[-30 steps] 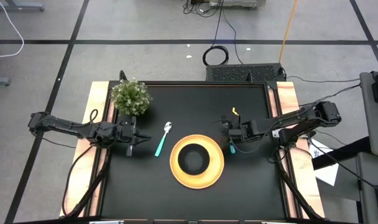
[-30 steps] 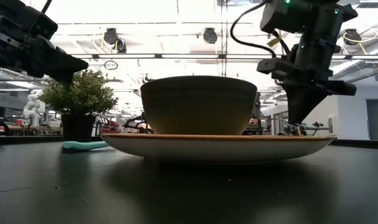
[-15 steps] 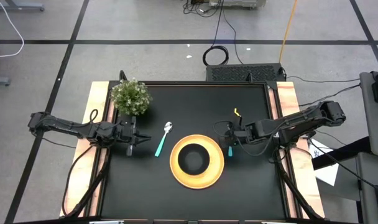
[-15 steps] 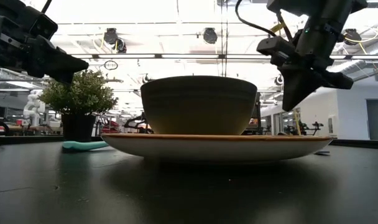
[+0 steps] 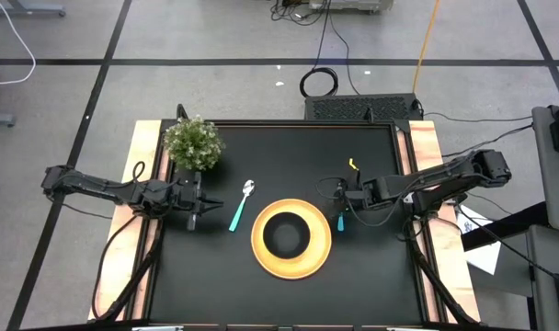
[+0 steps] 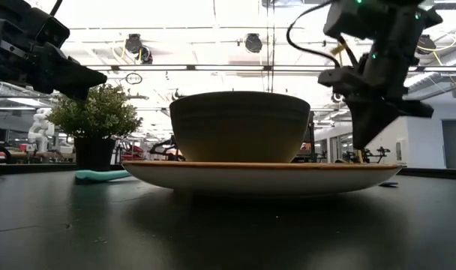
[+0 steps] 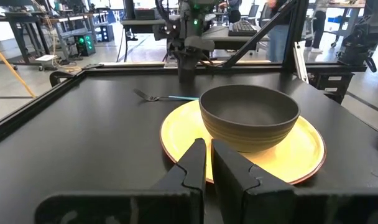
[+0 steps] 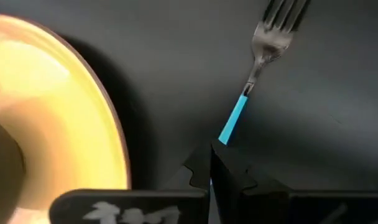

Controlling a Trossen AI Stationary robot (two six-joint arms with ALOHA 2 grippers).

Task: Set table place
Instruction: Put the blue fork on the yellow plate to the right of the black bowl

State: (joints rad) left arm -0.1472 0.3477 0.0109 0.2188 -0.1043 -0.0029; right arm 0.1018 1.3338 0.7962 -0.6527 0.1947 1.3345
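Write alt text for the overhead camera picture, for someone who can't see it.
Seen from above, a black bowl sits in a yellow plate on a black table, with a spoon to its left and a fork to its right. The shut right gripper hovers over the fork; the left gripper waits beside the spoon, near a potted plant.

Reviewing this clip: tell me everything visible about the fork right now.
The fork has a shiny metal head with several tines and a slim teal handle. It lies flat on the black table, on the robot's right of the yellow plate, apart from its rim. In the right wrist view the shut right pincer sits just over the handle's end; whether it touches the fork cannot be told. Nothing else touches it.
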